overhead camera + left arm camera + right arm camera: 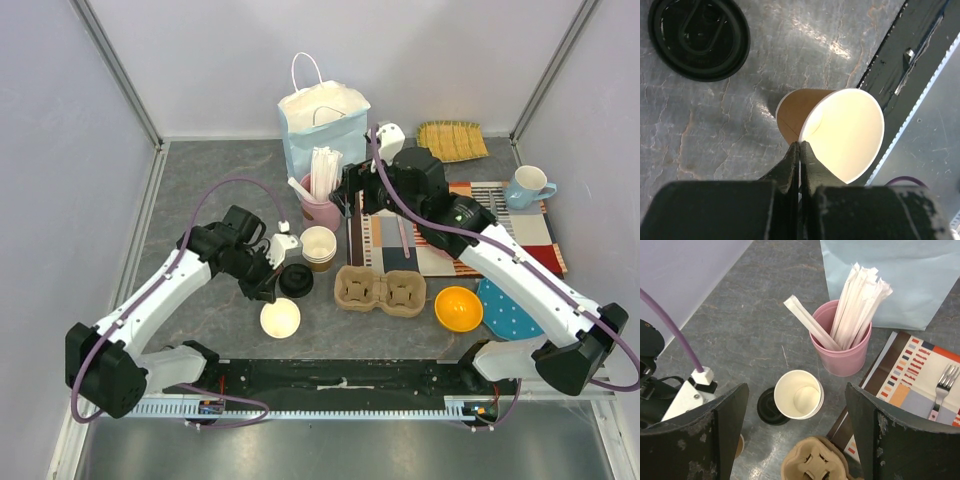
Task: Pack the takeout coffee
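Grey desk (200,180), two arms at near edge. Striped placemat (525,230) on the right half, partly under the right arm. Light blue paper bag (322,120) stands upright at back centre, handles up.

Right claw (796,390): jaws spread wide, nothing between them, hovering over the middle of the desk near the bag. Left claw (800,145): fingers together, clamped on the rim wall of the kraft paper cup (840,130), one finger on the brown outside and one on the cream inside.

Takeout coffee is in two parts. That cup has no lid, is tilted with its mouth toward the wrist camera, and is near the front edge of the desk, left of the cardboard cup carrier (380,290). Cannot tell if its base touches the desk. The black sip lid (697,37) lies flat on the desk just behind it, apart from it.

Blue dotted plate (500,315) front right, orange bowl (459,308) just beside it, both right of the carrier. Woven yellow mat (452,140) back right. Light blue mug (525,187) at the placemat's far right corner. Pink cup (840,352) with wrapped straws (860,300) stands in front of the bag. Stack of open paper cups (797,395) upright between the pink cup and the carrier, next to the lid. Fork (942,385) lies on the placemat.
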